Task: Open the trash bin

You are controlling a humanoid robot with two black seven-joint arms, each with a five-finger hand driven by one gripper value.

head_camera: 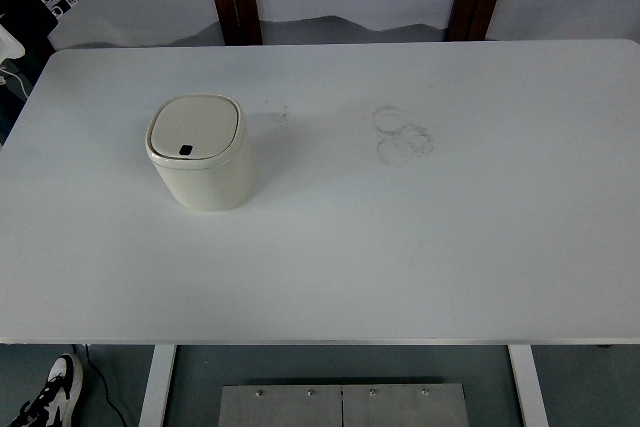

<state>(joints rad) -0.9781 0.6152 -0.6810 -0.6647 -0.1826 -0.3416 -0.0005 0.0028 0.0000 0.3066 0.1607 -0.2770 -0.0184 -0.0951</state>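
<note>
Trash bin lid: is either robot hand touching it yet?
Apart. The head view shows the trash bin alone on the table, lid shut, no robot hand over the table.

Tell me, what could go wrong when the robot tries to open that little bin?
The trash bin is small and stands free on the smooth white table, so a sideways push might slide or tip it. Its lid is closed, with only a small dark button on it, so a clumsy press could miss.

I can't read any text, label, brand or number here. The cream trash bin (198,152) carries no print I can make out, only a small dark button on its lid, and the white table (400,247) shows just faint ring marks.
</note>
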